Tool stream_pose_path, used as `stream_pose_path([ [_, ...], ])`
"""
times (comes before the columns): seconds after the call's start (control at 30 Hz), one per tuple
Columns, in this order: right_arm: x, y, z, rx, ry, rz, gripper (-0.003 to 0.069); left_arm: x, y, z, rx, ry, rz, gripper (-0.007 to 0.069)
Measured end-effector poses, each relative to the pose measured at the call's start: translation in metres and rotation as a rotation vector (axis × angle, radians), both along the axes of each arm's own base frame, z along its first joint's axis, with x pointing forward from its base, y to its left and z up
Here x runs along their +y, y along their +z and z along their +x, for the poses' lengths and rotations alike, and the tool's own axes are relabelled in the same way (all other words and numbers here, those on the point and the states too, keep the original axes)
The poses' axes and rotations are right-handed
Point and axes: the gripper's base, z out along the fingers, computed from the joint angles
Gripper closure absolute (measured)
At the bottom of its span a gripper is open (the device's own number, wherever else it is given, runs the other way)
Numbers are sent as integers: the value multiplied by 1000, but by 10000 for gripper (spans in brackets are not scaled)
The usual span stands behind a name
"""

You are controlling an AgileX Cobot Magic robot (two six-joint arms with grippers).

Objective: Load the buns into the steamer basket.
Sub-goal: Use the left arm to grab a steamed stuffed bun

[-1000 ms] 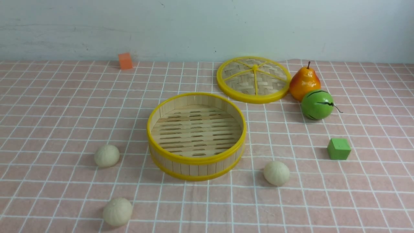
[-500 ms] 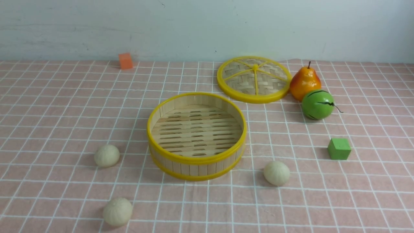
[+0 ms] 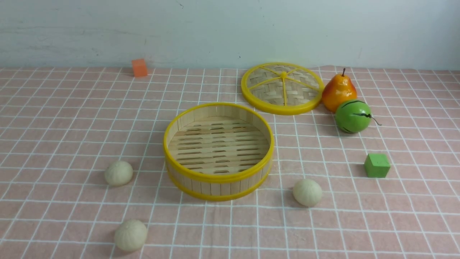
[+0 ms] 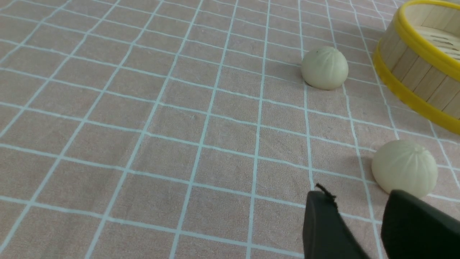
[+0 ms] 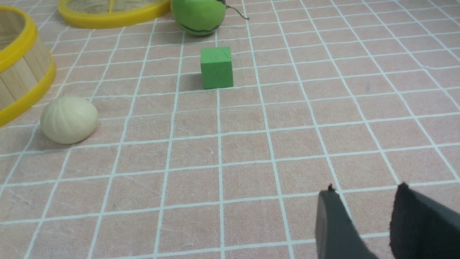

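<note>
The steamer basket point(image 3: 218, 177) stands mid-table with nothing in it; its wall point(image 4: 413, 68) point(image 5: 18, 77) edges both wrist views. Three cream buns lie on the cloth around it: one to its left point(image 3: 118, 173) point(image 4: 324, 67), one front left point(image 3: 130, 235) point(image 4: 404, 167), one front right point(image 3: 307, 192) point(image 5: 69, 119). Neither arm shows in the front view. My left gripper point(image 4: 359, 196) hovers open and holds nothing, the front-left bun just beyond one fingertip. My right gripper point(image 5: 366, 190) is open over bare cloth, well away from the right bun.
The flat woven lid point(image 3: 282, 88) lies behind the basket, right of centre. Beside it stand an orange pear point(image 3: 338, 91) and a green striped fruit point(image 3: 352, 116) point(image 5: 198, 16). A green cube point(image 3: 376, 165) point(image 5: 216, 67) sits at right, an orange cube point(image 3: 139, 67) far back left.
</note>
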Motion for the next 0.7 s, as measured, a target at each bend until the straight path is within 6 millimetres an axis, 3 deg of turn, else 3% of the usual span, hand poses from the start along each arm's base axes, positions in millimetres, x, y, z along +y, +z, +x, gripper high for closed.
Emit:
stream_pose_path([
  [0.47, 1, 0, 0, 0, 2, 23, 420, 0, 2, 1, -21, 7, -30, 386],
  [0.53, 3, 0, 0, -2, 6, 106, 420, -3, 6, 2, -57, 23, -213, 386],
  [0.57, 4, 0, 0, -2, 7, 123, 420, -3, 6, 2, -57, 26, -224, 386],
  [0.63, 11, 1, 0, -6, 1, 404, 420, -10, 13, 2, -88, 72, -704, 386],
  [0.7, 17, 2, 0, 4, -9, 638, 420, -13, 16, 3, -73, 111, -1041, 386],
])
